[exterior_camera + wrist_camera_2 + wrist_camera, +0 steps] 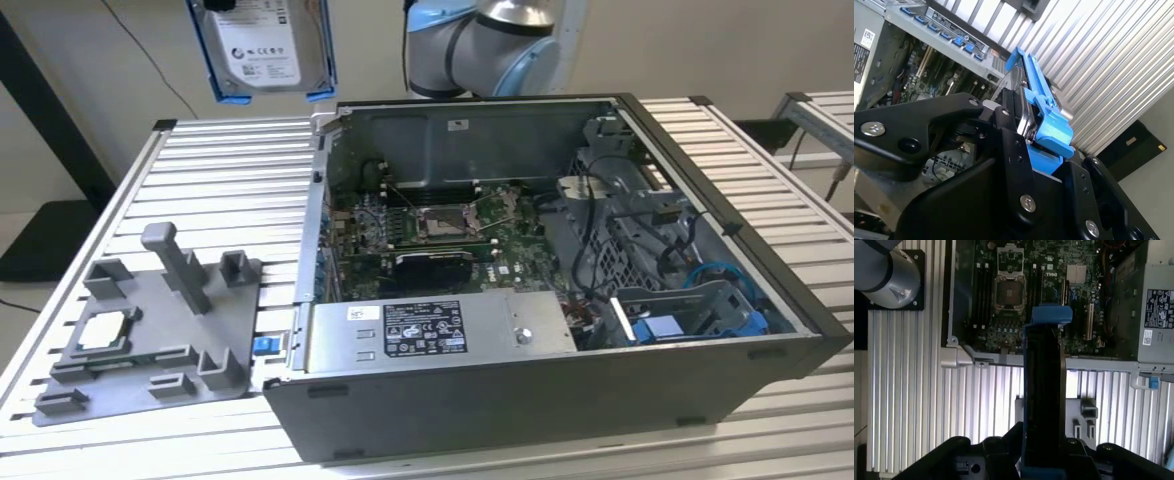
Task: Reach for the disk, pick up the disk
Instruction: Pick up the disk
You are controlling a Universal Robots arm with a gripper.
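Exterior view: the disk (263, 48) hangs aloft, face-on; second wrist view: the gripper (1026, 134) clamps it, edge-on.

Grey metal disk (263, 50), glossy blue plastic frame.

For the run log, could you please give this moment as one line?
state: holding | tool: shut on silver-grey metal hard drive with blue plastic frame | drive: aloft above ribbed metal table

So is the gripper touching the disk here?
Touching. In the second wrist view the gripper clamps the disk, a black finger pressed flat against its side.
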